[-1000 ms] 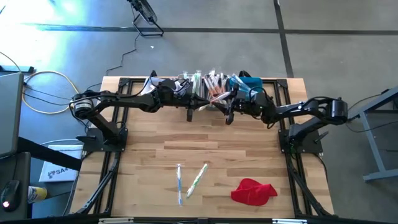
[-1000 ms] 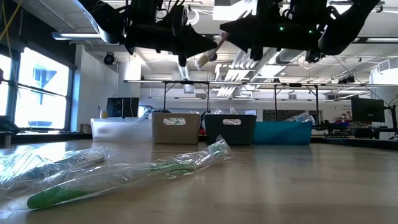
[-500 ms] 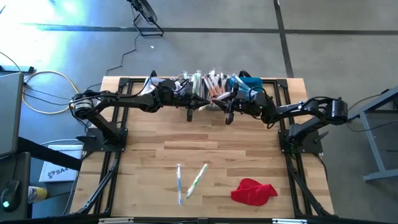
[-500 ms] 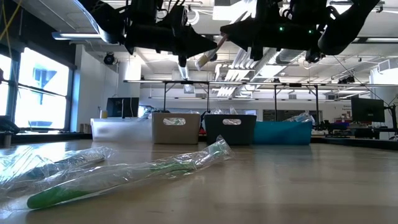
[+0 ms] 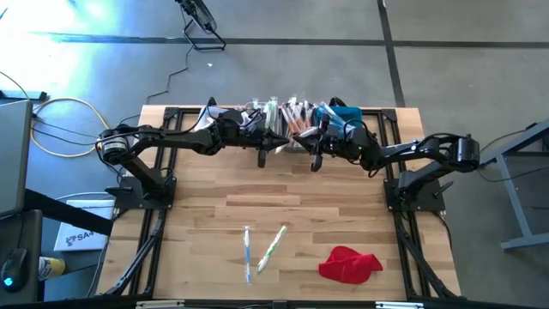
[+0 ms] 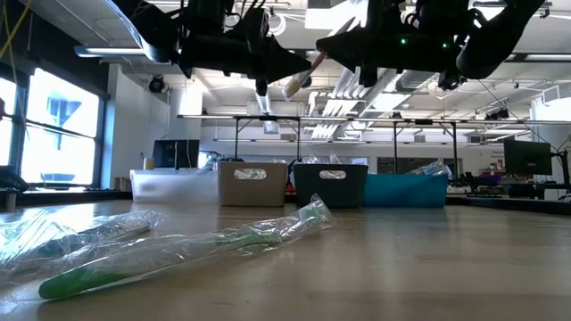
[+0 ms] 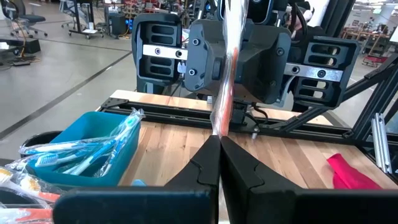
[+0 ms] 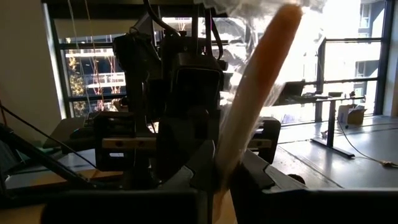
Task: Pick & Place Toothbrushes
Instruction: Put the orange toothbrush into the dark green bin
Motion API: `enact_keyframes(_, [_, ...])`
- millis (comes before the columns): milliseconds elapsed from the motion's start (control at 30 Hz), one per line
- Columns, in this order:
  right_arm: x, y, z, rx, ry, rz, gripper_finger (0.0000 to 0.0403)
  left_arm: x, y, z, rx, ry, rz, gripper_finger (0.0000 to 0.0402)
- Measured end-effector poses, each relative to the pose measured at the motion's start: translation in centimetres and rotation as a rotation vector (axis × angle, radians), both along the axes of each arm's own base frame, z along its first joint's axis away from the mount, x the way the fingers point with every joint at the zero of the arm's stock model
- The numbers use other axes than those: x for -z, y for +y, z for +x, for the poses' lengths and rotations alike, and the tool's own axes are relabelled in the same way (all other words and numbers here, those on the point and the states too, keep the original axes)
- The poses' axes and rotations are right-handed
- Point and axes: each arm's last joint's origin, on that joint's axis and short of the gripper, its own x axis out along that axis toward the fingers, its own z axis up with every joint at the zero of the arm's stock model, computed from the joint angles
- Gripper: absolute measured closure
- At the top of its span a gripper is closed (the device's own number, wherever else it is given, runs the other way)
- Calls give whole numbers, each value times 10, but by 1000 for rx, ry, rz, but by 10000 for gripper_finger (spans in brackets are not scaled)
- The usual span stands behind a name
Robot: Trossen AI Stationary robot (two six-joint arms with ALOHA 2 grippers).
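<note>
- Both arms meet up in the air over the far edge of the bench (image 5: 283,193), right above the row of bins (image 6: 332,185).
- Left gripper (image 7: 219,140) has its fingers pressed together on a wrapped orange toothbrush (image 7: 225,81), which stands upright out of the tips.
- Right gripper (image 8: 219,171) faces the left one, and its fingers are clamped on that same orange toothbrush too; the stick runs up and away from between them.
- The bins under the grippers hold piles of wrapped toothbrushes; the blue bin (image 7: 106,146) has blue-handled ones in it.
- Two more wrapped toothbrushes lie side by side near the front of the bench, well away from the bins: a green one (image 5: 272,247) and a blue one (image 5: 248,252).
- A red cloth (image 5: 349,263) sits near the front too, off to the right arm's side of that pair.
</note>
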Motion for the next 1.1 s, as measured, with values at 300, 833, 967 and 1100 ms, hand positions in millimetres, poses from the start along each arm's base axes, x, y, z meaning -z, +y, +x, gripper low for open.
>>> enact_keyframes(300, [0, 0, 0, 1, 1, 0, 379, 0, 1, 0, -30, 0, -25, 398])
enact_keyframes(833, [0, 0, 0, 0, 2, 0, 380, 1, 1, 0, -37, 12, -30, 305])
enact_keyframes(967, [0, 0, 0, 0, 2, 0, 379, 2, 1, 0, -56, 22, -33, 304])
enact_keyframes(1100, [0, 0, 0, -1, 2, 0, 379, 2, 1, 0, -58, 22, -43, 304])
